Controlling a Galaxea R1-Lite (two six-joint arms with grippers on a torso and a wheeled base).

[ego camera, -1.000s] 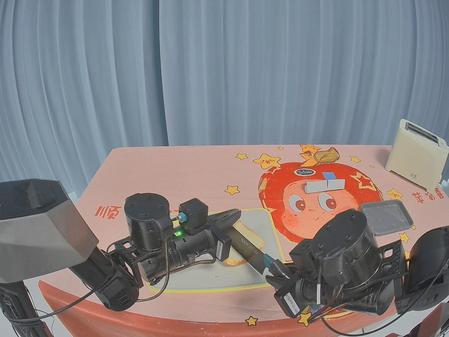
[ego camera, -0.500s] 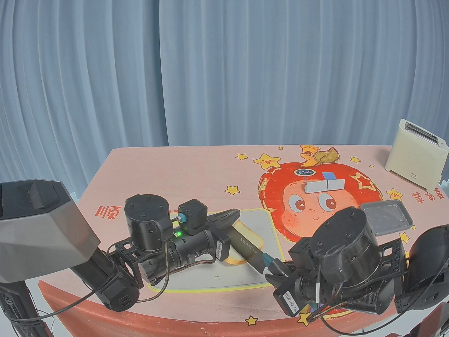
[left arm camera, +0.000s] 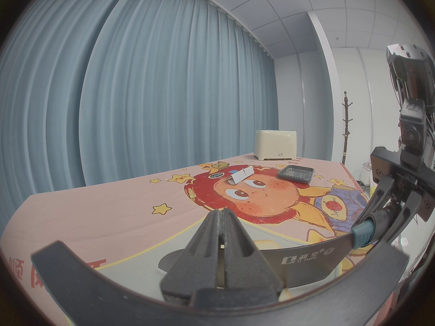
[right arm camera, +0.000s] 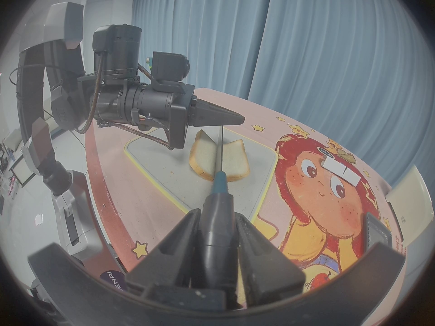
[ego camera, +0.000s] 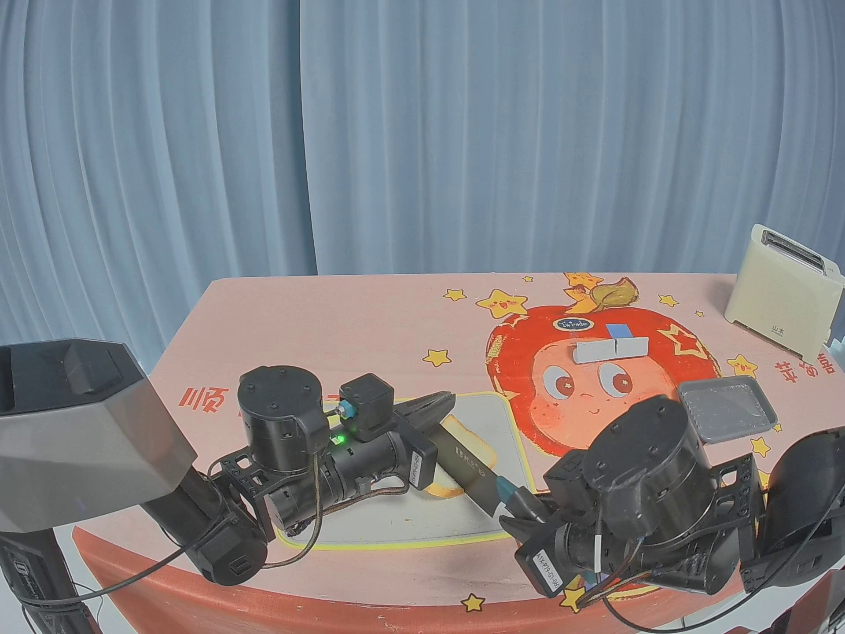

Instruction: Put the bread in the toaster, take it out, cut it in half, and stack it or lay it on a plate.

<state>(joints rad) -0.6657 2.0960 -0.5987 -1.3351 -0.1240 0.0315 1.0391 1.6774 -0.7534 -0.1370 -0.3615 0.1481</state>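
A slice of bread (ego camera: 476, 442) lies on the grey cutting mat (ego camera: 387, 514). My right gripper (ego camera: 519, 509) is shut on the knife's handle (right arm camera: 217, 218) near the table's front edge. The knife blade (ego camera: 465, 468) stands on edge across the middle of the bread (right arm camera: 204, 158), splitting its outline in two. My left gripper (ego camera: 442, 405) is shut, with its tips (right arm camera: 235, 117) right at the far end of the blade (left arm camera: 308, 261). The cream toaster (ego camera: 783, 288) stands at the far right of the table.
A dark grey tray (ego camera: 726, 409) sits right of the mat, just behind the right arm. Small white and blue blocks (ego camera: 610, 347) lie on the cartoon face printed on the tablecloth. The back and left of the table are bare.
The left arm has crept very slightly to the right. The knife stays across the bread, and both grippers hold as before.
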